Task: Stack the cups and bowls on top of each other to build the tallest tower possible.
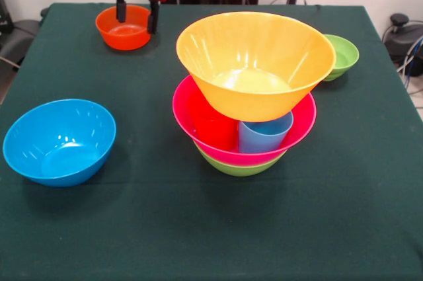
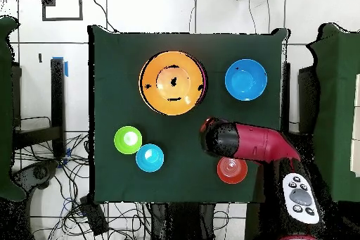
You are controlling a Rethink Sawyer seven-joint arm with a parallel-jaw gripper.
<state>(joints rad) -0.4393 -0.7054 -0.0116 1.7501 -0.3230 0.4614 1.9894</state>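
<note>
The tower stands mid-table: a medium green bowl (image 1: 239, 167) at the bottom and a large pink bowl (image 1: 198, 137) in it. The pink bowl holds a red cup (image 1: 215, 130) and a light blue cup (image 1: 264, 135). A large yellow-orange bowl (image 1: 254, 63) rests on top; from above it hides the rest of the tower (image 2: 172, 82). My gripper (image 1: 137, 13) is open at the far left, fingers raised near a small orange bowl (image 1: 123, 30) (image 2: 232, 170). The yellow cup is hidden.
A medium blue bowl (image 1: 59, 141) (image 2: 245, 79) sits alone at the near left in the front view. A small green bowl (image 1: 342, 56) (image 2: 128, 140) stands at the far right. A small blue bowl (image 2: 150, 158) shows only from above. The red arm (image 2: 253, 143) reaches over the table.
</note>
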